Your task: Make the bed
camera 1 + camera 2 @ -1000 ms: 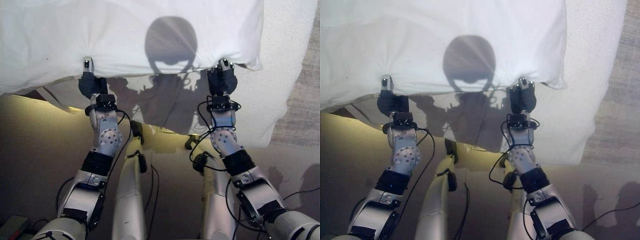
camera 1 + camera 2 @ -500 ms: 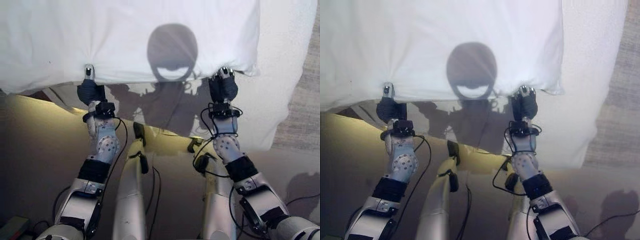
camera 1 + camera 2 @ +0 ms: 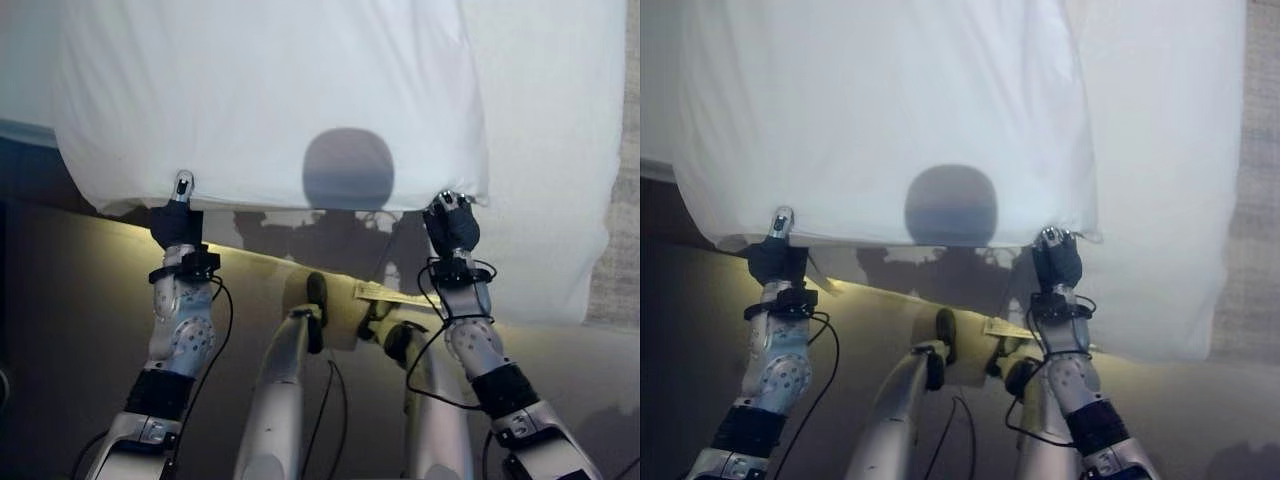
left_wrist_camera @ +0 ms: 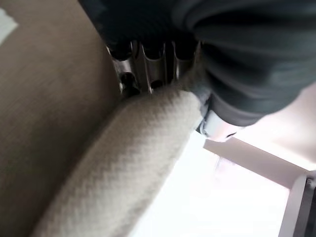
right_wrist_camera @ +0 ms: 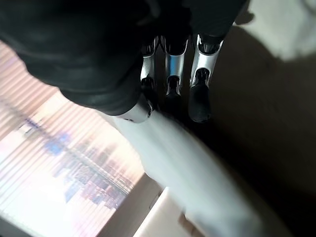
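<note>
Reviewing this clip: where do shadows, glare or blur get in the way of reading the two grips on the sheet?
Eye views: a round shadow falls on the white sheet between the left hand and right hand, clear of both grips. Left wrist view: the cloth edge is sharp, the bright area beyond washed out. Right wrist view: the cloth is smeared by blur and the background glares.

The white duvet (image 3: 270, 100) is running past the top edge of both eye views, so its far end is not showing. Its near edge is being pinched by the left hand (image 3: 176, 222) and the right hand (image 3: 450, 222). In the left wrist view, the fold of cloth is hiding the ends of the fingers (image 4: 148, 64). The bed (image 3: 545, 150) is ending short of the right edge.
</note>
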You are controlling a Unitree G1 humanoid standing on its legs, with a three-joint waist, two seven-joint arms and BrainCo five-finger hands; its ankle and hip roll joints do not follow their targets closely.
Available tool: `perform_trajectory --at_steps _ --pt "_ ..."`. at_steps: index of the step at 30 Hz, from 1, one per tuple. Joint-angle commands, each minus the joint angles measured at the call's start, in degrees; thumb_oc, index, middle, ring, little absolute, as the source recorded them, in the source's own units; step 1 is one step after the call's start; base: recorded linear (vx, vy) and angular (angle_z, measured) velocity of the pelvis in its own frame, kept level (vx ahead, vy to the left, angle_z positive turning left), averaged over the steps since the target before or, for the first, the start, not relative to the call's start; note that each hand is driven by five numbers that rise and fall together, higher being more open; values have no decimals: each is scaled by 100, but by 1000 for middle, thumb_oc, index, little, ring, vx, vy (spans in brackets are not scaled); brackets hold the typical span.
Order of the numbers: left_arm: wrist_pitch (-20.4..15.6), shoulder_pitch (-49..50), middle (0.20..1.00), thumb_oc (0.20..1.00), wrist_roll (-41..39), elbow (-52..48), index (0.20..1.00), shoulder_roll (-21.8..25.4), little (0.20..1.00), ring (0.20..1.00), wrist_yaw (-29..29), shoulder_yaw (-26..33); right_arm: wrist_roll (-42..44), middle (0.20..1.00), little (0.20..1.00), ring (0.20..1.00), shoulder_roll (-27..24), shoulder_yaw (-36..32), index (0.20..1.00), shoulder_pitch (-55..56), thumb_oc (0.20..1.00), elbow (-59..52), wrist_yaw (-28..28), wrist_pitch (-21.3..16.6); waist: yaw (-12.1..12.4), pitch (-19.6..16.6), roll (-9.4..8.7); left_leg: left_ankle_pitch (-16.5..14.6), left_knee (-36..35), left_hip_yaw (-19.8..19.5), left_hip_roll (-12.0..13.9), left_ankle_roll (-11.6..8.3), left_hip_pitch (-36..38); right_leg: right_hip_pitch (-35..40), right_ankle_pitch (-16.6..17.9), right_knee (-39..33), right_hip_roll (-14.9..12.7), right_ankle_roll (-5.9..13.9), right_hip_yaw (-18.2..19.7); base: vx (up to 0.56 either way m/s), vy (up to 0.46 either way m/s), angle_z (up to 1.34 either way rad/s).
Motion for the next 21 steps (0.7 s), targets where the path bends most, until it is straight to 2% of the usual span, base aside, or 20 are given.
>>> perform_trajectory --at_steps 1,2,3,4,6,8,9,10,11,13,14,15,16,17,18,19,20,21 --pt "-321 588 200 200 337 -648 200 741 200 200 149 735 -248 200 200 200 -647 -1018 200 768 200 -354 -492 -303 -205 -151 110 1326 -2287 14 808 -113 1250 129 535 -602 -360 1360 984 24 753 -15" --pt "-269 559 200 200 464 -587 200 824 200 200 135 576 -423 200 200 200 -803 -983 200 797 200 -326 -540 -237 -267 -151 195 1216 -2644 52 676 -194 1489 122 764 -634 -585 1528 1109 4 686 -4" --pt "-266 397 200 200 384 -634 200 902 200 200 75 545 -571 200 200 200 -876 -1036 200 867 200 -441 -583 -120 -290 -151 175 1328 -2993 -28 556 -278 1569 35 937 -753 -728 1622 1339 -47 611 8" --pt "-243 359 200 200 377 -673 200 940 200 200 -21 408 -727 200 200 200 -999 -1059 200 931 200 -469 -623 -88 -314 -151 185 1191 -2901 -99 333 -252 1440 24 1299 -996 -930 1726 1467 -91 512 20" --pt "-185 176 200 200 501 -743 200 946 200 200 -89 169 -988 200 200 200 -1195 -1158 200 1068 200 -628 -687 -38 -431 -151 176 885 -1918 -58 -175 -162 809 167 1494 -1328 -1235 1686 1632 -56 448 52" --pt "-81 133 200 200 579 -767 200 888 200 200 -244 -99 -1199 200 200 200 -1141 -1259 200 1205 200 -606 -819 -46 -576 -151 284 651 -1490 4 -446 -63 518 464 1699 -1414 -1506 1762 1640 63 462 115" --pt "-43 203 200 200 646 -752 200 989 200 200 -326 -102 -1222 200 200 200 -1104 -1320 200 1290 200 -634 -756 11 -654 -151 375 593 -1471 5 -641 90 543 431 1687 -1155 -1489 1697 1708 83 675 166" --pt "-15 265 200 200 703 -755 200 1097 200 200 -336 -101 -1215 200 200 200 -1048 -1337 200 1335 200 -688 -742 -21 -719 -151 415 636 -1507 99 -826 240 554 298 1509 -556 -1255 1611 1757 34 697 129" --pt "5 263 200 200 661 -770 200 1121 200 200 -332 -45 -1192 200 200 200 -948 -1363 200 1336 200 -734 -713 -38 -717 -151 342 625 -1436 254 -909 293 512 153 1219 -10 -1071 1528 1588 -45 686 83" --pt "59 330 200 200 681 -842 200 1168 200 200 -346 81 -1152 200 200 200 -835 -1302 200 1205 200 -691 -660 -29 -543 -151 317 662 -1674 732 -998 476 614 90 921 607 -747 1439 643 -45 615 -12" --pt "67 381 200 200 664 -898 200 1176 200 200 -357 132 -1127 200 200 200 -810 -1224 200 1118 200 -626 -613 -29 -437 -151 300 676 -1909 905 -1054 569 750 15 708 739 -500 1414 195 -2 396 -41" --pt "72 401 200 200 660 -908 200 1183 200 200 -361 147 -1119 200 200 200 -807 -1209 200 1105 200 -602 -601 -37 -417 -151 288 671 -1947 922 -1027 557 792 39 684 715 -464 1394 192 49 461 -35" --pt "90 588 200 200 615 -944 200 1179 200 200 -394 257 -1039 200 200 200 -761 -1166 200 1051 200 -558 -493 -21 -284 -151 199 643 -2134 1195 -1193 645 1010 -42 524 759 -24 1456 -497 91 302 -59" --pt "95 721 200 200 578 -984 200 1134 200 200 -400 283 -988 200 200 200 -735 -1129 200 1118 200 -576 -434 -42 -268 -151 163 589 -2253 1239 -1276 620 1203 6 390 364 325 1417 -617 76 308 -70" --pt "97 732 200 200 578 -992 200 1135 200 200 -400 290 -985 200 200 200 -733 -1126 200 1122 200 -578 -431 -43 -259 -151 172 617 -2281 1237 -1252 611 1215 37 411 301 365 1386 -643 31 102 -114" --pt "70 788 200 200 481 -993 200 840 200 200 -416 262 -1003 200 200 200 -773 -1125 200 1179 200 -636 -419 -109 -240 -151 295 500 -2080 1323 -1258 532 1297 162 234 -333 371 1014 -565 -27 105 -98" --pt "59 769 200 200 495 -983 200 770 200 200 -413 215 -1018 200 200 200 -854 -1110 200 1174 200 -641 -425 -142 -304 -151 356 514 -1896 1383 -1216 450 1228 215 133 -510 431 801 -451 -22 99 -81" --pt "56 766 200 200 501 -979 200 751 200 200 -412 213 -1017 200 200 200 -872 -1108 200 1175 200 -640 -427 -145 -300 -151 375 500 -1854 1382 -1185 429 1207 223 120 -534 463 767 -461 -45 78 -22"
